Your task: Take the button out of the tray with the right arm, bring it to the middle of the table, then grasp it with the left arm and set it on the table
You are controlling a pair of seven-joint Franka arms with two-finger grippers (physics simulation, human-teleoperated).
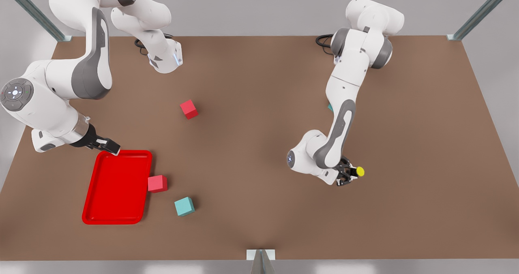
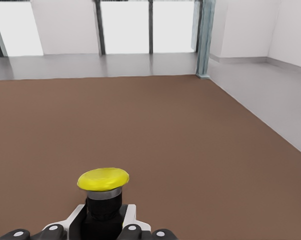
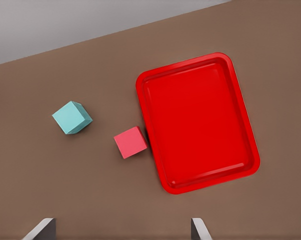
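Observation:
The button (image 1: pixel 359 171), a dark body with a round yellow cap, sits between the fingers of my left gripper (image 1: pixel 348 175) on the front view's right, low over the brown table (image 1: pixel 259 144). In the left wrist view the button (image 2: pixel 103 181) juts out past the gripper (image 2: pixel 103 222), which is shut on its dark body. My right gripper (image 1: pixel 108 146) hangs open at the far corner of the red tray (image 1: pixel 117 189) on the front view's left. Its wrist view looks down on the tray (image 3: pixel 198 120), with its fingertips (image 3: pixel 43 229) spread wide.
A red cube (image 1: pixel 157 183) touches the tray's side, shown also as the red cube (image 3: pixel 131 142). A teal cube (image 1: pixel 184 206) lies just past it, the teal cube (image 3: pixel 72 117) in the right wrist view. Another red cube (image 1: pixel 189 109) sits mid-table.

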